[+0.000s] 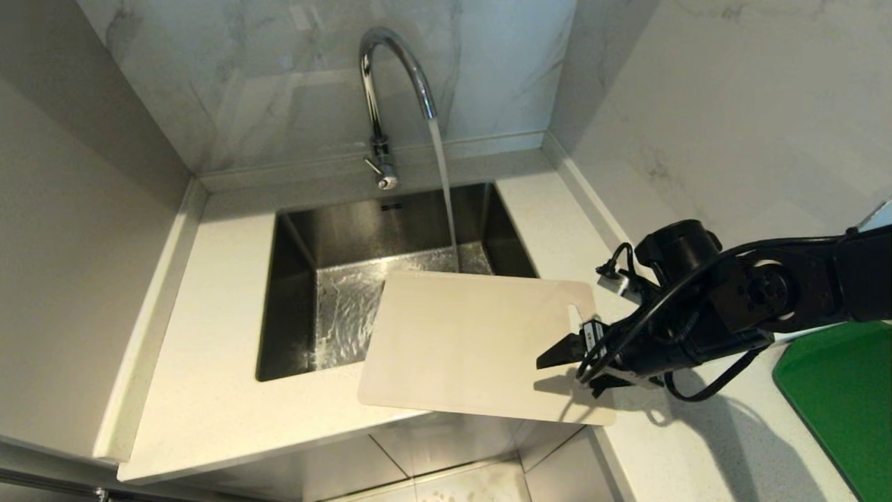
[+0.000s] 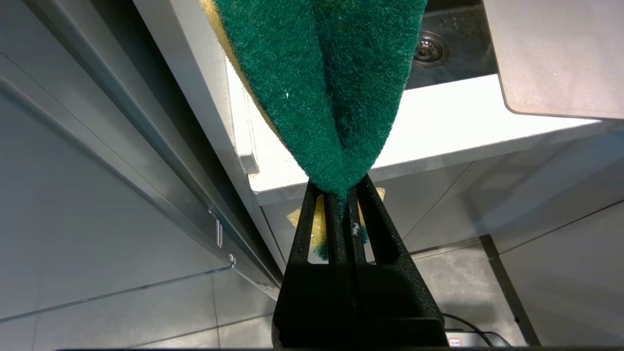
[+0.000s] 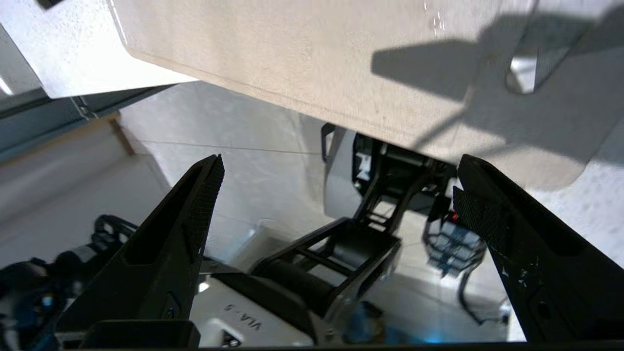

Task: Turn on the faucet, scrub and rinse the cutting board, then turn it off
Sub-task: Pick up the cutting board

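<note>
The chrome faucet (image 1: 390, 77) is running, its stream (image 1: 444, 195) falling into the sink just behind the cutting board (image 1: 467, 341). The cream board lies flat across the sink's front right corner and overhangs the counter's front edge. My right gripper (image 1: 564, 373) is open at the board's right edge, beside the handle slot (image 3: 531, 68). In the right wrist view the board (image 3: 341, 58) lies just beyond the right gripper (image 3: 340, 161), with nothing between the fingers. My left gripper (image 2: 341, 187), out of the head view, hangs above the counter edge, shut on a folded green-and-yellow sponge (image 2: 321, 87).
The steel sink (image 1: 293, 307) is wet, with its drain (image 2: 431, 48) showing. The faucet's thin lever (image 1: 373, 166) sticks out at its base. A green mat (image 1: 836, 397) lies on the counter at the far right. Marble walls close in behind and on the right, a grey panel on the left.
</note>
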